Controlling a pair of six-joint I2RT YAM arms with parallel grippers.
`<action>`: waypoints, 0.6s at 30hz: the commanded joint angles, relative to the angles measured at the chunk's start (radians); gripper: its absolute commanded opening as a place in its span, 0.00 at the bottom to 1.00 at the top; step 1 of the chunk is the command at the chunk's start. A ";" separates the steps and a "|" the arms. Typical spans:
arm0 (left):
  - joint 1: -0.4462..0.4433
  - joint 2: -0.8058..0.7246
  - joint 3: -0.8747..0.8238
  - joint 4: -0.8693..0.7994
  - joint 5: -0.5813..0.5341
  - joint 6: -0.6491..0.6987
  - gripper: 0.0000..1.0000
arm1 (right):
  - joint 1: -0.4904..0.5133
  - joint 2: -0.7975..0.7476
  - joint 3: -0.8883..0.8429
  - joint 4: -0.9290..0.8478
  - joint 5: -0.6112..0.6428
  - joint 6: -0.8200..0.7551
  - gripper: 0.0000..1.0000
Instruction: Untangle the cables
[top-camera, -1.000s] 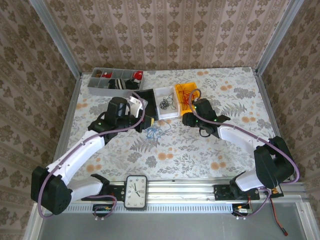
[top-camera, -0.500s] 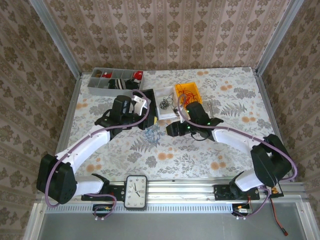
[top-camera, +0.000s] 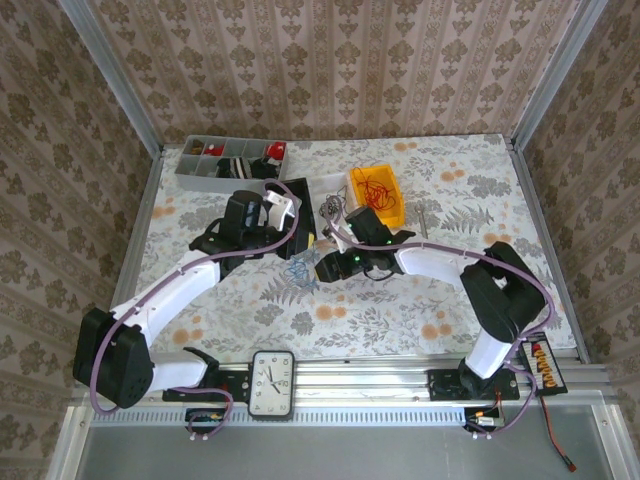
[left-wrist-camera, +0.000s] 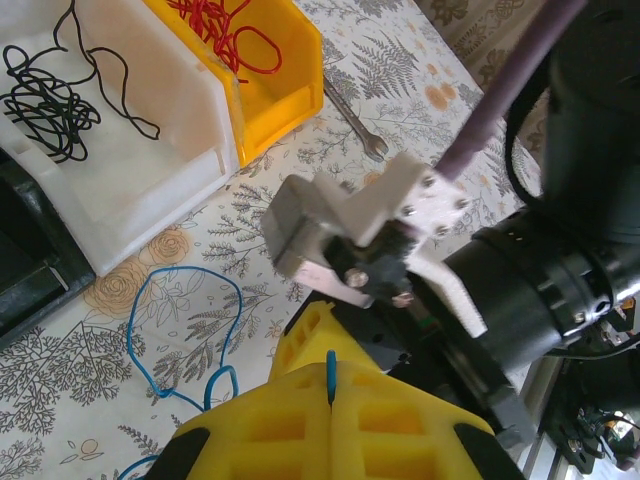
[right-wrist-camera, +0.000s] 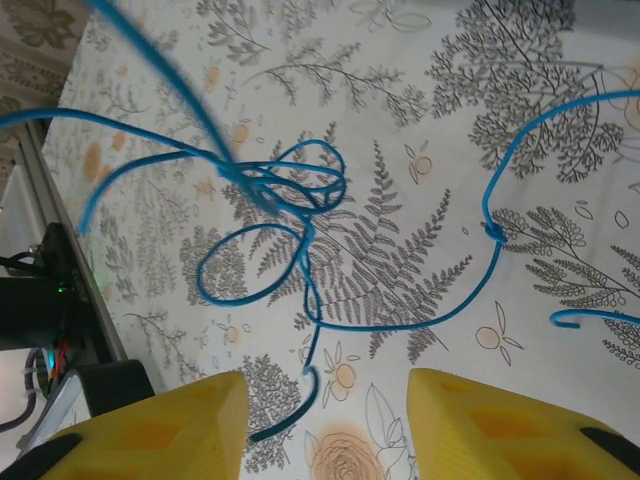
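- Blue cable (top-camera: 298, 270) lies on the table (top-camera: 440, 300) at the centre of the top view, between the two arms. Its loops are knotted together in the upper middle of the right wrist view.
- Left tool (left-wrist-camera: 330, 400) is closed, with one blue strand pinched in the seam between its yellow fingers.
- Right tool (right-wrist-camera: 325, 400) is spread wide and holds nothing; it hovers above the loose blue loops.
- Black cable (left-wrist-camera: 45, 100) sits in the white bin (left-wrist-camera: 150, 190) and red cable (left-wrist-camera: 225, 30) in the yellow bin (left-wrist-camera: 270, 100); both look sorted, though possibly not fully unknotted.
- Judged from this, the blue knot is what remains.
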 joint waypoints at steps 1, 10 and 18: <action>0.003 -0.014 0.015 0.036 0.006 -0.015 0.00 | 0.000 0.035 0.030 0.001 0.039 -0.002 0.39; 0.009 -0.072 -0.014 0.031 -0.142 -0.020 0.00 | -0.037 -0.007 -0.064 0.112 0.207 0.103 0.00; 0.127 -0.241 -0.161 0.042 -0.640 -0.154 0.00 | -0.208 -0.220 -0.331 0.079 0.524 0.389 0.00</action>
